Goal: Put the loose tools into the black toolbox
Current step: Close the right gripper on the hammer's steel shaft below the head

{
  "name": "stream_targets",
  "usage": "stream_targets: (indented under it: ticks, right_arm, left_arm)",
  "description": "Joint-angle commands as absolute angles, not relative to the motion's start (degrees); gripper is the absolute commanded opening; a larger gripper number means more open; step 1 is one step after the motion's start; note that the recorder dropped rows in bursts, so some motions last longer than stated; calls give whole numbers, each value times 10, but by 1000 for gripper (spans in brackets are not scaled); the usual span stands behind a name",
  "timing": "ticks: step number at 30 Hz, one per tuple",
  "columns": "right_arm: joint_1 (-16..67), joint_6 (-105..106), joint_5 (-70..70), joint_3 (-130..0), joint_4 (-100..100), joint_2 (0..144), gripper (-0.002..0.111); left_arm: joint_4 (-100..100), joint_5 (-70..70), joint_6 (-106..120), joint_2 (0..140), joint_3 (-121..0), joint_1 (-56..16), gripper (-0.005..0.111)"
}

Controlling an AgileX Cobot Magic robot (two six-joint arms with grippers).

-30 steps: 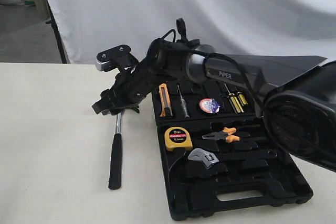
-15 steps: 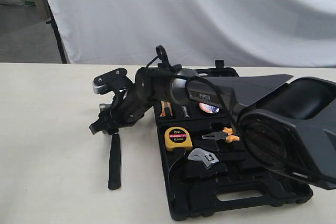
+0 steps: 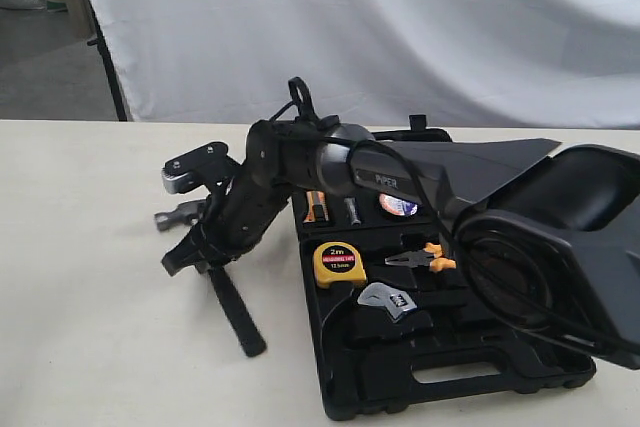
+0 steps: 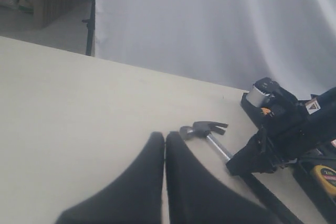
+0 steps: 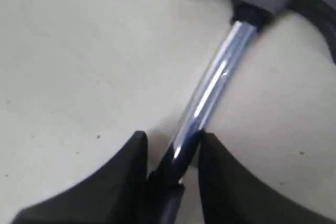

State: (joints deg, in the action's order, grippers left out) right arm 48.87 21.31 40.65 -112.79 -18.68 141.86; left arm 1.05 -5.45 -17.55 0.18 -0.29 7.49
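We are seeing claw hammer (image 3: 238,315) swung round since earlier frame, handle now pointing 5 o'clock, lying at black toolbox's (image 3: 500,372) 9 o'clock. Right gripper (image 5: 172,141) narrowed, clamping steel neck. Left gripper (image 4: 165,140) closed, empty.

The right arm has sunk lower and reached a little further left in the exterior view, bringing the right gripper (image 3: 196,247) down onto the claw hammer (image 3: 236,313). Its fingers (image 5: 134,153) have closed in on the steel neck and seem to pinch it, though the contact is blurred. The hammer has turned. Its black handle, which pointed straight at the camera, now slants toward the toolbox (image 3: 500,387). Its head (image 3: 176,215) has come out from under the wrist.
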Motion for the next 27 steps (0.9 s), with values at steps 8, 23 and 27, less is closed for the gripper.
stream_targets:
  ticks: [8, 23, 27]
  right_arm:
    - [522, 223, 548, -1119, -190, 1434, -1]
    - [536, 253, 700, -1095, -242, 1401, -1]
    - [541, 247, 700, -1047, -194, 1375, -1]
  left_arm:
    - [13, -50, -178, 0, -4, 89, 1]
    - [13, -50, -178, 0, -4, 89, 1]
    - [13, -50, -178, 0, -4, 89, 1]
